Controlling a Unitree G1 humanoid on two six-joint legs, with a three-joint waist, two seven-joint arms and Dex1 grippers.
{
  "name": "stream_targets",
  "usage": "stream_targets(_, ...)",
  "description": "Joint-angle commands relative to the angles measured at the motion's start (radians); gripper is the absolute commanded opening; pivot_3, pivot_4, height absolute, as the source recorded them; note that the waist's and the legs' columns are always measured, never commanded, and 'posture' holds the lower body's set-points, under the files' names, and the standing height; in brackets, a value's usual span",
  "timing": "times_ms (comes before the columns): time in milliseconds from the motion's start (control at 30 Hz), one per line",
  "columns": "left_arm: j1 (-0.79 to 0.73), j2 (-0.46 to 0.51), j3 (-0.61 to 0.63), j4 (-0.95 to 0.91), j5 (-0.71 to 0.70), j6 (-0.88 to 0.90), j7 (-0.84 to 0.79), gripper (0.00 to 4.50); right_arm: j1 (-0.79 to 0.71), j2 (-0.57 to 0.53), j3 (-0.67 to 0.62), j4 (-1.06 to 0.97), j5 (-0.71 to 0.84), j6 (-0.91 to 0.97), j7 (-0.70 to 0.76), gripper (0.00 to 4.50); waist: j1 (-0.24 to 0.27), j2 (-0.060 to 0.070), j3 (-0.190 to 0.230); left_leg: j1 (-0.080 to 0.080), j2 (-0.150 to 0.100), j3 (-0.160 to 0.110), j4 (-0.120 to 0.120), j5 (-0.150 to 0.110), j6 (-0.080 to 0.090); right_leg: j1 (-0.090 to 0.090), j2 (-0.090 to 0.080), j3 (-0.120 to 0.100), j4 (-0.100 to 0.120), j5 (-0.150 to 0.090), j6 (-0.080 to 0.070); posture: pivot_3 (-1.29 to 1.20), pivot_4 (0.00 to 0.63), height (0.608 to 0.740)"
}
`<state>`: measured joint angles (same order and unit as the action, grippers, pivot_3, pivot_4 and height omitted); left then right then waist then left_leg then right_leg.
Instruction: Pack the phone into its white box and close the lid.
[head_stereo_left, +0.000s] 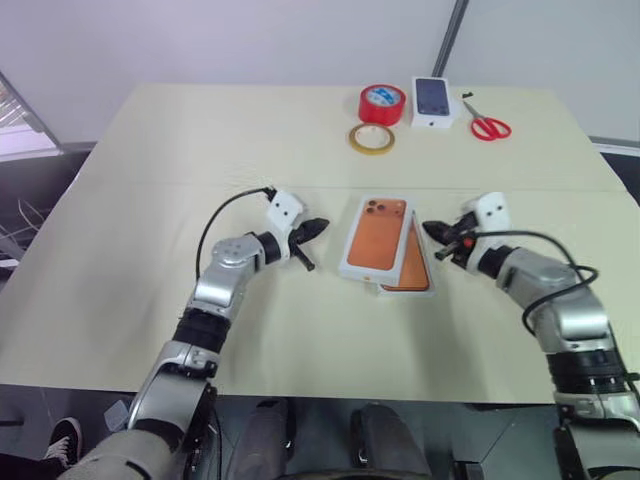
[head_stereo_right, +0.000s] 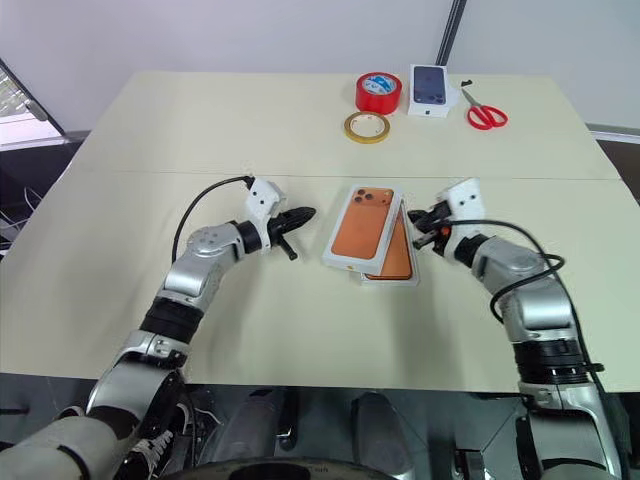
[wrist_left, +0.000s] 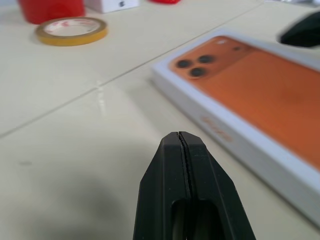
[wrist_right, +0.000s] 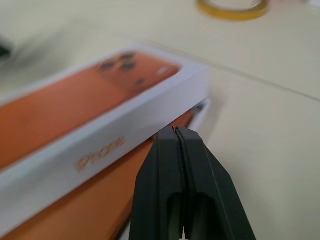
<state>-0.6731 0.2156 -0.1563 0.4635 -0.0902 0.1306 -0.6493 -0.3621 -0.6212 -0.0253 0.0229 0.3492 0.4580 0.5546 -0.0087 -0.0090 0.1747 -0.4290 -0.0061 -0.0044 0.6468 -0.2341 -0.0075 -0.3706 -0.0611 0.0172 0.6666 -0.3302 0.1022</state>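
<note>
Under lid (head_stereo_left: 375, 236) | phone (head_stereo_left: 412, 268) part-hidden | right claw (head_stereo_left: 432, 232) closed, possibly touching.

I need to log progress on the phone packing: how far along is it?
Not done yet: the phone lies in the white box. In hand: the lid, printed with an orange phone, rests askew on top, shifted left, leaving the phone's right side uncovered. The right pincer, shut, is at the stack's right edge; the left pincer, shut, is just left of the lid, holding nothing. Left: square the lid and press it down.
</note>
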Motion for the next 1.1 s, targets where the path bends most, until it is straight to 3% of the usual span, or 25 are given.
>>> stream_targets(33, -0.053, -0.021, -0.022, 0.089, 0.067, -0.065, 0.056, 0.00, -0.029, -0.002, 0.014, 0.031, -0.112, -0.109, -0.034, 0.05, 0.001, 0.000, 0.000, 0.000, 0.000, 0.000, 0.000, 0.000, 0.000, 0.000, 0.000, 0.000, 0.000, 0.000, 0.000, 0.00, 0.150, 0.740)
stream_targets(400, -0.093, -0.120, -0.055, 0.229, 0.096, -0.140, 0.007, 0.00, -0.037, 0.037, 0.002, 0.035, -0.161, -0.171, -0.015, 0.05, 0.001, 0.000, 0.000, 0.000, 0.000, 0.000, 0.000, 0.000, -0.001, 0.000, 0.000, -0.001, 0.000, 0.000, 0.000, 0.00, 0.150, 0.740)
stream_targets(1100, -0.093, -0.180, -0.063, 0.136, 0.082, -0.130, -0.064, 0.00, 0.022, 0.020, -0.030, -0.026, -0.167, -0.177, 0.034, 0.05, 0.001, 0.000, 0.000, 0.000, 0.000, 0.000, 0.000, 0.000, -0.001, 0.000, 0.000, -0.001, 0.000, 0.000, 0.000, 0.00, 0.150, 0.740)
